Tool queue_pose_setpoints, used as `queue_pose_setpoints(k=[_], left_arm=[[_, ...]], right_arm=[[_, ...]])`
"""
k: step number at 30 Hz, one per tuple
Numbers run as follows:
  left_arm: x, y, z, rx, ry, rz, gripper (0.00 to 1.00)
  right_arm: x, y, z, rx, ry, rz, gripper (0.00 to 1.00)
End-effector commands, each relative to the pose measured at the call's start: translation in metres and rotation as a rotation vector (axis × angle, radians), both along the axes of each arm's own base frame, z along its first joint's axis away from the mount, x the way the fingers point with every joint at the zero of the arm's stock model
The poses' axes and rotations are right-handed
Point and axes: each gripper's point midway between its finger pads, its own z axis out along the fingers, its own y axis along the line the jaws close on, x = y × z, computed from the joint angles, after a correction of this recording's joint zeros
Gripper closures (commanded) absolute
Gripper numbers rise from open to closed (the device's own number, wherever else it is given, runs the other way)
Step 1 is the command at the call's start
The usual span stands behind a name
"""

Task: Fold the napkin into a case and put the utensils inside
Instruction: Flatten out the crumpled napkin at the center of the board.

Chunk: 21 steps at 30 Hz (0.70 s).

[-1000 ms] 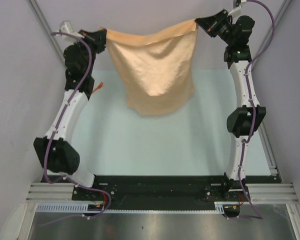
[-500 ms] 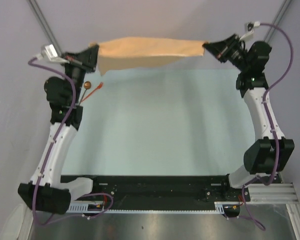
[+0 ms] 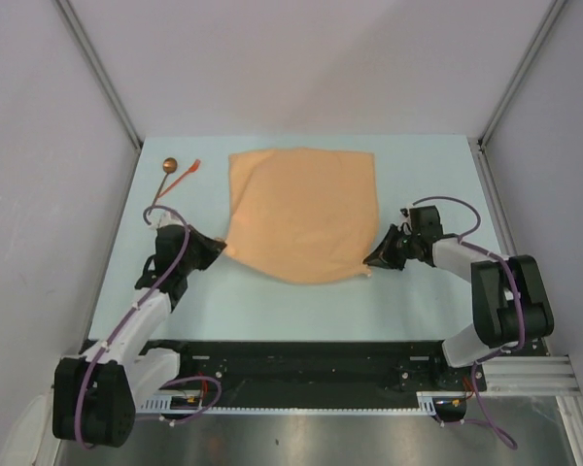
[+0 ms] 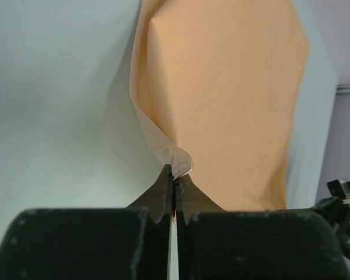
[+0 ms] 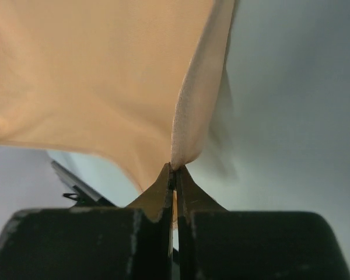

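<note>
top view: the napkin [image 3: 306, 214] lies spread nearly flat in the middle of the frame on the pale table [image 3: 291, 291]. its lower edge sags in a curve between the two arms. the left gripper [image 3: 218, 250] sits at the cloth's lower-left corner and the right gripper [image 3: 373, 258] at its lower-right corner, both low over the table. the spoon [image 3: 165, 175] and the orange-red fork-like piece [image 3: 184, 178] lie in the upper left of the frame, just beside each other and apart from the cloth's left edge.

left wrist view: at lower centre the fingers are pressed together on a small bunched tuft of the napkin's corner. from the pinch a raised fold runs up the left side of the cloth, and the rest fans out toward the upper right.

right wrist view: at lower centre the fingers are likewise closed tight on a doubled bit of hem. the cloth fills the upper left of the frame, with bare table on the right.

the napkin looks light, soft and limp, so it should drape and slide rather than hold a shape. a corner or hem pinch like these seems the surest hold for carrying an edge over into a fold. the utensils look thin and stiff, and are probably best taken by their handles.
</note>
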Motion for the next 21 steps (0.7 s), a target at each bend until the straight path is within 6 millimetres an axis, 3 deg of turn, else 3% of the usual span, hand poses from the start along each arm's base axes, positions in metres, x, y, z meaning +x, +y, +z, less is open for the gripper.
queue_pose_setpoints(k=[1, 5, 8, 10, 11, 13, 14, 15, 16, 18, 21], left_arm=[[-0.037, 0.012, -0.041, 0.045, 0.119, 0.032, 1.0], [-0.053, 0.007, -0.069, 0.013, 0.207, 0.015, 1.0], [-0.056, -0.002, -0.075, 0.004, 0.236, -0.046, 0.97], [-0.065, -0.001, -0.082, 0.023, 0.286, -0.058, 0.9], [-0.065, 0.0, -0.081, 0.03, 0.293, -0.058, 0.72], [-0.078, -0.001, -0.083, 0.034, 0.332, -0.082, 0.6], [-0.082, 0.0, -0.082, 0.042, 0.341, -0.082, 0.46], [-0.083, 0.003, -0.072, 0.054, 0.311, -0.072, 0.38], [-0.091, 0.01, -0.073, 0.093, 0.33, -0.063, 0.32], [-0.086, 0.02, -0.047, 0.137, 0.244, -0.03, 0.2], [-0.071, 0.029, -0.017, 0.185, 0.145, 0.002, 0.17]], right_arm=[[-0.009, -0.022, 0.0, -0.134, -0.089, 0.014, 1.0], [-0.021, -0.037, -0.015, -0.23, -0.048, 0.001, 1.0], [-0.027, -0.045, -0.021, -0.255, -0.043, -0.032, 0.98], [-0.033, -0.047, -0.025, -0.265, -0.01, -0.028, 0.94], [-0.033, -0.052, -0.026, -0.294, -0.001, -0.04, 0.92], [-0.039, -0.059, -0.022, -0.33, 0.027, -0.048, 0.77], [-0.038, -0.067, -0.021, -0.376, 0.019, -0.076, 0.7], [-0.036, -0.071, -0.012, -0.396, -0.013, -0.091, 0.53], [-0.034, -0.073, -0.007, -0.416, -0.032, -0.099, 0.45], [-0.024, -0.082, 0.004, -0.467, -0.086, -0.119, 0.3], [0.005, -0.082, 0.026, -0.494, -0.176, -0.123, 0.27]])
